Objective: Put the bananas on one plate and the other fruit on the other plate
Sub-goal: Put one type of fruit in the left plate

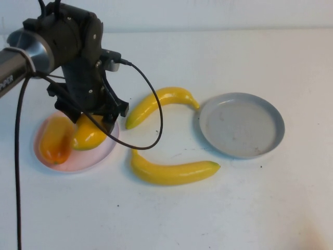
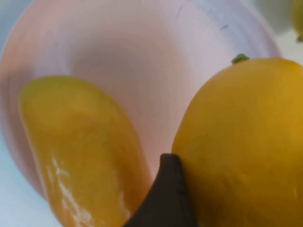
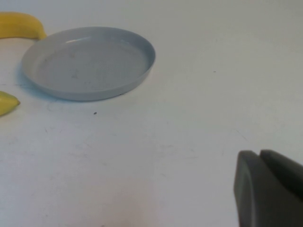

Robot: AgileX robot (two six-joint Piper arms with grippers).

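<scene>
At the frame's left the left end effector (image 1: 96, 121) sits spread wide around the second mango (image 1: 89, 133) on the pink plate (image 1: 106, 151), so letting go looks next, then the bananas (image 1: 174, 172) go to the grey plate (image 1: 242, 125), while the right end effector (image 3: 270, 189) waits closed over the table (image 3: 189, 118) at lower right

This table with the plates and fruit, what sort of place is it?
Probably a robot test bench, not a kitchen: a bare white table, glossy toy-like bananas, and a cabled left hand over the pink plate.
</scene>
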